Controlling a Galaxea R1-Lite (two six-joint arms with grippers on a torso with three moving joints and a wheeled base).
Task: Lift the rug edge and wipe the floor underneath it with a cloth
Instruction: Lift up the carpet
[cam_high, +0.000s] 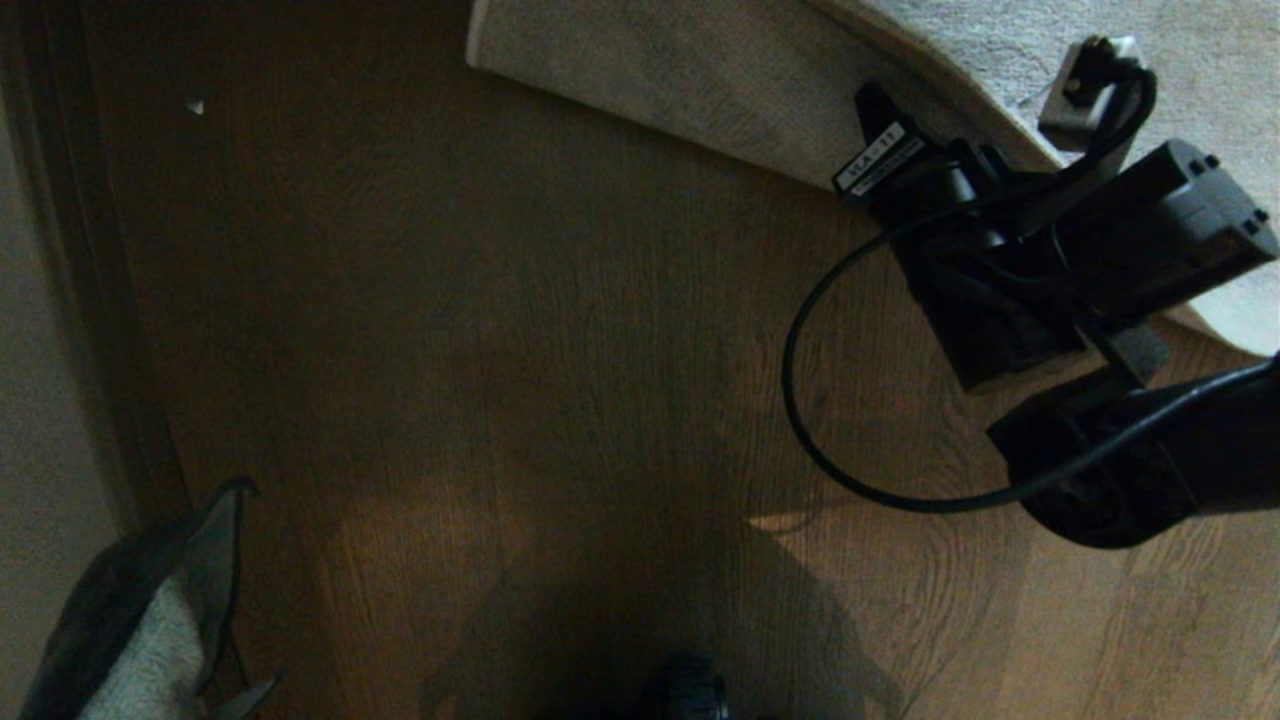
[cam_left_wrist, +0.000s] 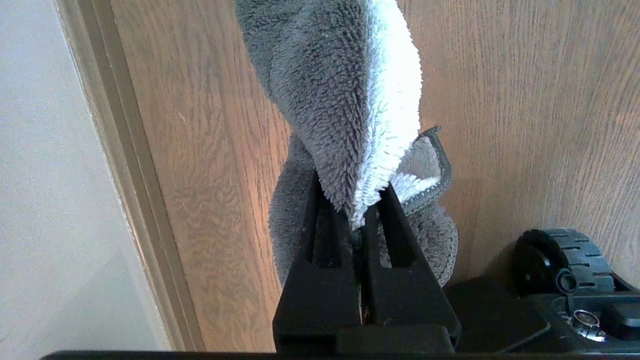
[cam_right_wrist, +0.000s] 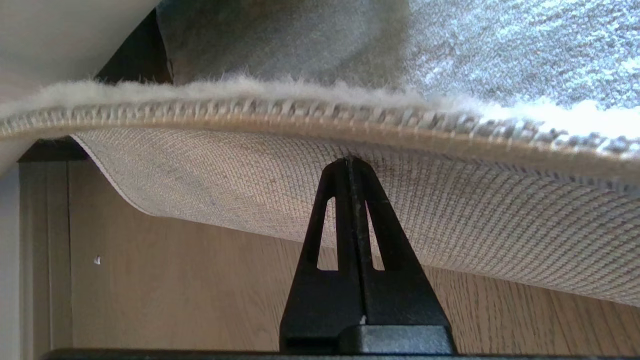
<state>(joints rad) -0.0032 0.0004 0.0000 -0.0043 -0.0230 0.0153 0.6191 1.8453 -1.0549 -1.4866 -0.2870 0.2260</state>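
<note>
Two grippers are at work, each closed. The right gripper (cam_right_wrist: 351, 162) has its fingers pressed together with nothing between them, and their tips push up against the pale woven backing of the rug edge (cam_right_wrist: 280, 112), just under the stitched border. That border is raised off the floor (cam_right_wrist: 200, 290) and curves over the gripper, with the fuzzy pile showing above it and the rug's corner hanging off to one side of the fingers. In the head view the right gripper (cam_high: 872, 100) reaches under the turned-up rug edge (cam_high: 700, 90), whose backing faces the camera, and dark brown planks of the floor (cam_high: 520, 330) lie bare below and beside the gripper. A black cable (cam_high: 800, 400) loops from the right arm over the planks.

The left gripper (cam_left_wrist: 359, 220) is clamped on the cloth (cam_left_wrist: 345, 90), which bunches out beyond its fingertips, grey terry on one face and paler on the other, with a dark hem curling beside the fingers. In the head view the cloth (cam_high: 150, 620) shows well apart from the right gripper, near a pale baseboard (cam_high: 40, 400). A black wheel (cam_left_wrist: 560, 265) of the base sits close behind the left gripper.
</note>
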